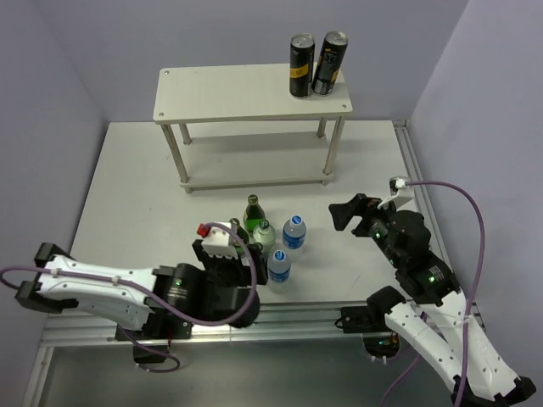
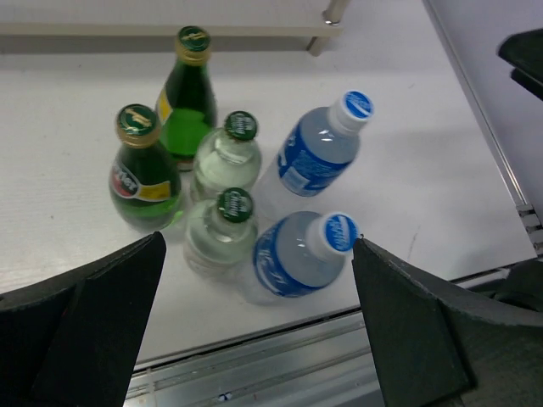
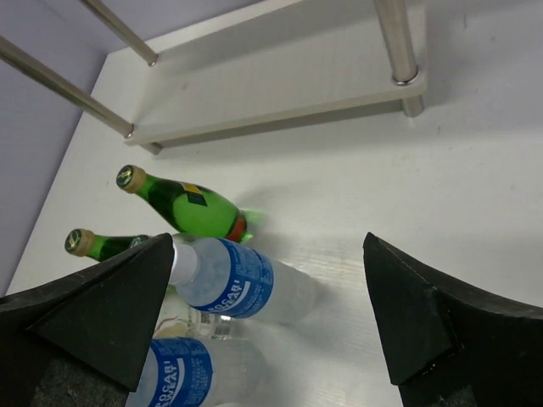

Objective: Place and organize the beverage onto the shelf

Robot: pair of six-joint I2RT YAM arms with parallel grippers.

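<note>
Six bottles stand clustered on the table in front of the shelf [image 1: 246,93]. In the left wrist view they are two dark green glass bottles [image 2: 188,106] [image 2: 142,174], two clear glass ones with green caps [image 2: 225,157] [image 2: 219,231], and two blue-labelled plastic ones [image 2: 318,148] [image 2: 297,254]. My left gripper [image 1: 240,246] is open and empty, just near-left of the cluster and above it. My right gripper [image 1: 346,212] is open and empty, to the right of the bottles. Its wrist view shows a blue-labelled bottle [image 3: 242,280] and a green one [image 3: 182,203] ahead.
Two black-and-gold cans [image 1: 302,65] [image 1: 329,64] stand on the right end of the shelf's top board. The lower board [image 3: 280,93] shows nothing on it. A metal rail [image 2: 297,356] runs along the table's near edge. Purple walls close in at the back and right.
</note>
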